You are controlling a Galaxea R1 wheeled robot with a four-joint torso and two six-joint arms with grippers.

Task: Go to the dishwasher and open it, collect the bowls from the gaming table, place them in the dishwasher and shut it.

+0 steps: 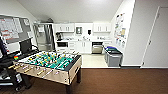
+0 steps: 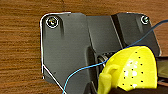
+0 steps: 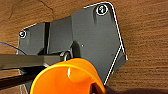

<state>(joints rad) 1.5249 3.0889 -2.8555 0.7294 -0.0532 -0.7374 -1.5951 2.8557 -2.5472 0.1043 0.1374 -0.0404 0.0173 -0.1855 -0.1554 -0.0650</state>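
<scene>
The dishwasher (image 1: 97, 48) is a steel-fronted unit set under the white counter at the far wall of the kitchen nook, and its door looks shut. The bowls and the gaming table are in view. In the left wrist view a yellow bowl with small dots (image 2: 132, 70) and a thin blue cable (image 2: 82, 68) sit close to the camera, above brown floor. An orange bowl sits close to the camera in the right wrist view.
A table-football table (image 1: 50, 63) stands near left on brown carpet. Grey bins with blue lids (image 1: 113, 56) line the nook's right wall beside the dishwasher. A steel fridge (image 1: 45, 37) stands far left. Dark equipment (image 1: 10, 65) crowds the left edge. A door (image 1: 156, 37) is on the right.
</scene>
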